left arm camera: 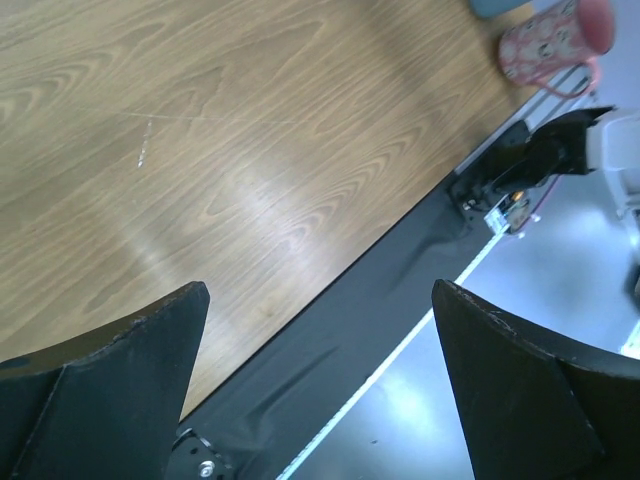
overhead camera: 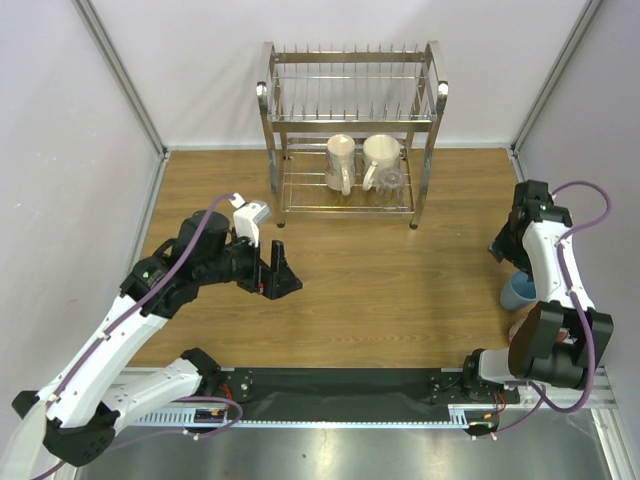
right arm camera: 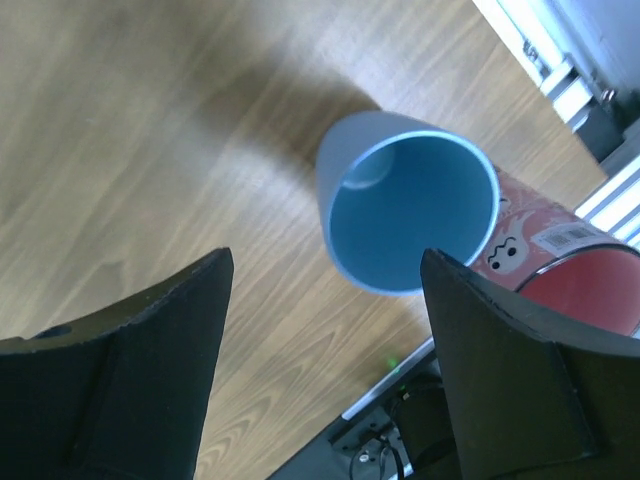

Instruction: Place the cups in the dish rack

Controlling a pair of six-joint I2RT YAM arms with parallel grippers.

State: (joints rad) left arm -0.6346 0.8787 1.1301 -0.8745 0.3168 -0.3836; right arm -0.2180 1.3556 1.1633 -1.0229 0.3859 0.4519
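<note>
The dish rack (overhead camera: 350,75) stands at the back of the wooden table. On its lower tier sit two cream mugs (overhead camera: 341,160) (overhead camera: 380,153) and a clear glass tumbler (overhead camera: 393,180). A light blue cup (overhead camera: 518,292) (right arm camera: 410,215) stands upright at the right edge, with a pink mug (right arm camera: 565,275) (left arm camera: 553,38) standing right beside it, largely hidden under the right arm in the top view. My right gripper (overhead camera: 502,248) (right arm camera: 328,257) hovers open just above and beside the blue cup, holding nothing. My left gripper (overhead camera: 283,272) (left arm camera: 320,290) hangs open and empty over the table's middle left.
White walls close the table in on the left, right and back. A black strip (overhead camera: 330,385) and metal rail run along the near edge, where both arm bases are bolted. The right arm's elbow (overhead camera: 545,345) hangs over the pink mug.
</note>
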